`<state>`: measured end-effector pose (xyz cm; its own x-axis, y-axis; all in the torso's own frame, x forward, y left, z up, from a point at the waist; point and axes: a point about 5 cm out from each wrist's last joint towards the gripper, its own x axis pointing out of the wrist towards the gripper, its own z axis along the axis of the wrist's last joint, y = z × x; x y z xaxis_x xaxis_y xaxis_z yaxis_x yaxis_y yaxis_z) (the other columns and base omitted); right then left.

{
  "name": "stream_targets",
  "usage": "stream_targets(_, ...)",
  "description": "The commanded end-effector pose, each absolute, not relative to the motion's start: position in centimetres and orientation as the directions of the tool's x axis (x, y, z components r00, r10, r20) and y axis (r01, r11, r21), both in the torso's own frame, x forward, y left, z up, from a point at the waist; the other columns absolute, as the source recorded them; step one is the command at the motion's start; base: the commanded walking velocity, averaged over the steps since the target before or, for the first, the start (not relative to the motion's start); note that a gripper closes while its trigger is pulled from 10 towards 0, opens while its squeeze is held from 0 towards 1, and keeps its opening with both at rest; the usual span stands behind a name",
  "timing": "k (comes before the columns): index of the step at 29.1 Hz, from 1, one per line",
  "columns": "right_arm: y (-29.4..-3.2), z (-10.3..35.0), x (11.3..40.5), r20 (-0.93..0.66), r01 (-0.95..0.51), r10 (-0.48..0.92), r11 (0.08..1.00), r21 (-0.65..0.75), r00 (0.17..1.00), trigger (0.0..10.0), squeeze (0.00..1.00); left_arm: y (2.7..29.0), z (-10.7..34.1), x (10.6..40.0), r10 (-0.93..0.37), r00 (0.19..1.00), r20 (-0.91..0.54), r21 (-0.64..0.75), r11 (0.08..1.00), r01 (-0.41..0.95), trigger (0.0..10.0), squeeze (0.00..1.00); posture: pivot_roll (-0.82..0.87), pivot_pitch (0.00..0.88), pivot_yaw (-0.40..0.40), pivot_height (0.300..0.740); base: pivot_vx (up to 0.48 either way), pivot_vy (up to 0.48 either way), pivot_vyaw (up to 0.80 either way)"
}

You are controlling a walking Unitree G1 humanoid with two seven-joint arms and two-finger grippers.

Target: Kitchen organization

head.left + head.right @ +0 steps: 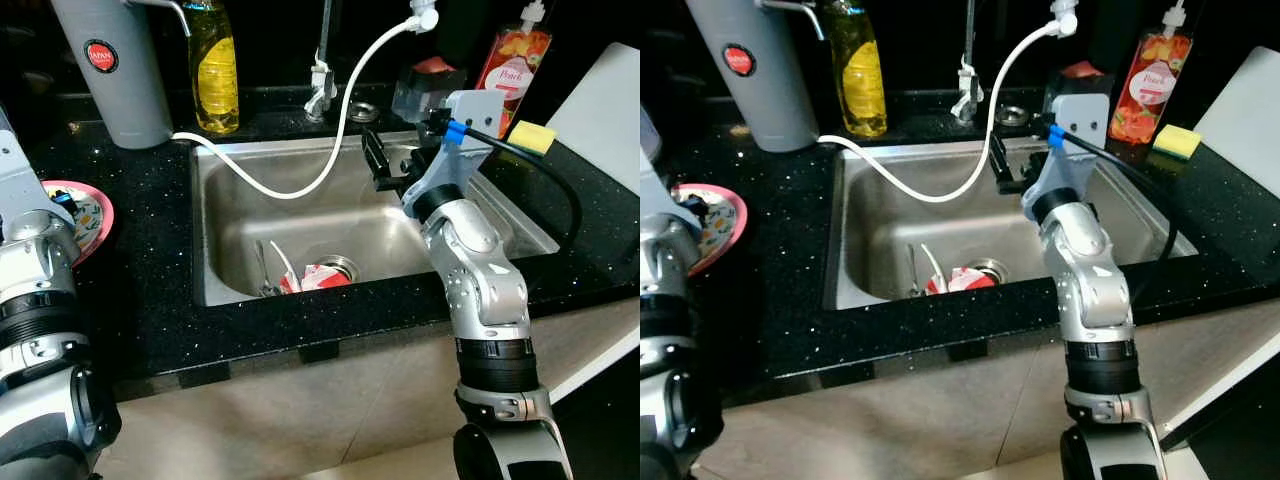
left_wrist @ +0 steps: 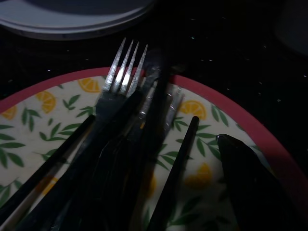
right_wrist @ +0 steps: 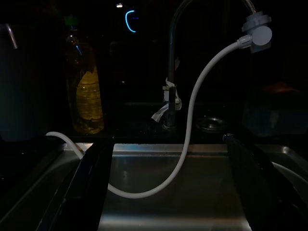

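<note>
Left eye view shows the right gripper [image 1: 385, 165] open above the sink [image 1: 225, 170], but the left gripper taking cutlery from the plate seems next; left gripper state: cannot tell.

Home kitchen — steel sink [image 1: 230, 200], black counter [image 1: 150, 310].

We noted the plate [image 1: 92, 215] partly hidden behind the left arm. The cutlery [image 2: 126, 120] on it lay in deep shade — only one fork's tines read clearly. Items by the sink drain [image 1: 340, 267] were too small to identify — red and white pieces.
</note>
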<state>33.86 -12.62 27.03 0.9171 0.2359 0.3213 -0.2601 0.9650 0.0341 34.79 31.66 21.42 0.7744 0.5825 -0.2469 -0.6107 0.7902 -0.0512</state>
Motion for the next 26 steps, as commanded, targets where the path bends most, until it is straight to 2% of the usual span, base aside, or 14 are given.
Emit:
stream_targets(1, -12.8, 27.0, 33.7, 0.327, -0.254, 0.229, 0.967, 0.036, 0.917, 10.0, 0.00, 31.2, 20.2, 34.9, 0.556, 0.779, -0.291, -0.039, 0.806, -0.590, 10.0, 0.00, 0.03, 0.000, -0.013, 0.740, 0.000, 0.000, 0.00)
stream_targets(6, -12.7, 27.0, 33.7, 0.327, -0.254, 0.229, 0.966, 0.036, 0.917, 10.0, 0.00, 31.1, 19.8, 34.9, 0.558, 0.771, -0.307, -0.032, 0.803, -0.595, 9.9, 0.00, 0.03, 0.000, -0.012, 0.740, 0.000, 0.000, 0.00)
stream_targets(7, -12.7, 27.0, 33.7, 0.327, -0.254, 0.229, 0.966, 0.037, 0.917, 10.0, 0.00, 31.0, 19.6, 34.9, 0.553, 0.772, -0.313, -0.033, 0.806, -0.591, 7.0, 0.00, 0.03, 0.000, -0.013, 0.740, 0.000, 0.000, 0.00)
stream_targets(8, -12.7, 27.0, 33.7, 0.326, -0.254, 0.229, 0.966, 0.037, 0.917, 10.0, 0.00, 31.0, 19.5, 34.9, 0.549, 0.773, -0.319, -0.036, 0.808, -0.588, 2.8, 0.00, 0.03, 0.000, -0.012, 0.740, 0.000, 0.000, 0.00)
stream_targets(9, -12.7, 27.0, 33.7, 0.326, -0.254, 0.228, 0.967, 0.038, 0.917, 10.0, 0.00, 30.9, 19.4, 34.9, 0.543, 0.776, -0.322, -0.040, 0.811, -0.584, 0.0, 0.00, 0.03, 0.000, -0.012, 0.740, 0.000, 0.000, 0.00)
stream_targets(19, -12.8, 26.9, 33.6, 0.322, -0.252, 0.227, 0.967, 0.037, 0.919, 10.0, 0.00, 30.4, 19.7, 35.2, 0.520, 0.797, -0.308, -0.051, 0.827, -0.560, 0.0, 0.00, 0.03, 0.000, -0.014, 0.740, 0.000, 0.000, 0.00)
stream_targets(26, -12.7, 26.9, 33.7, 0.321, -0.255, 0.229, 0.966, 0.039, 0.919, 10.0, 0.00, 30.3, 21.6, 35.2, 0.556, 0.807, -0.200, 0.003, 0.824, -0.567, 0.0, 0.00, 0.03, 0.000, -0.014, 0.740, 0.000, 0.000, 0.00)
